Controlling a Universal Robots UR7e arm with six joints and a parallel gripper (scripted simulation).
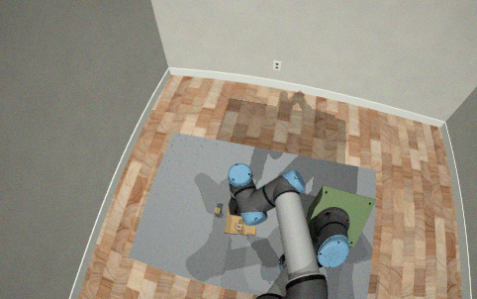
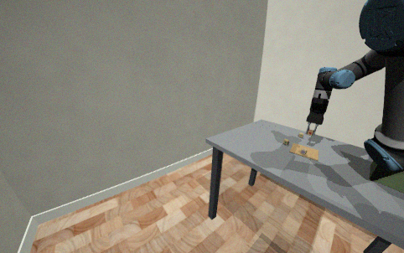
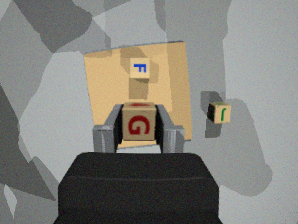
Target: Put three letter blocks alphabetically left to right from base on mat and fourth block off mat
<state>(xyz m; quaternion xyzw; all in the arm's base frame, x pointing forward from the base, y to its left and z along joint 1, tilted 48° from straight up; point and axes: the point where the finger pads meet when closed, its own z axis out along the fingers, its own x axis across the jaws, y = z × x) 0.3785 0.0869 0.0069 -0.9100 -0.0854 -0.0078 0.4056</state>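
Note:
The tan mat (image 1: 249, 231) (image 2: 313, 155) (image 3: 107, 90) lies flat on the table. A block with a blue F (image 1: 238, 227) (image 2: 303, 152) (image 3: 139, 68) lies on it, letter up, turned sideways in the wrist view. My gripper (image 2: 311, 129) (image 3: 139, 116) is shut on the block with a red G (image 2: 310, 132) (image 3: 139, 123) and holds it above the table, overlapping the mat's edge in the wrist view. The block with a green J-like letter (image 1: 218, 210) (image 2: 286, 141) (image 3: 220, 113) lies off the mat. Another block (image 2: 301, 135) lies behind the mat; its letter cannot be read.
The grey table (image 1: 173, 198) (image 2: 247, 140) carries shadows of the arm. The green robot base plate (image 1: 358, 200) is at the right in the top view. The arm hides part of the mat and the block behind it there.

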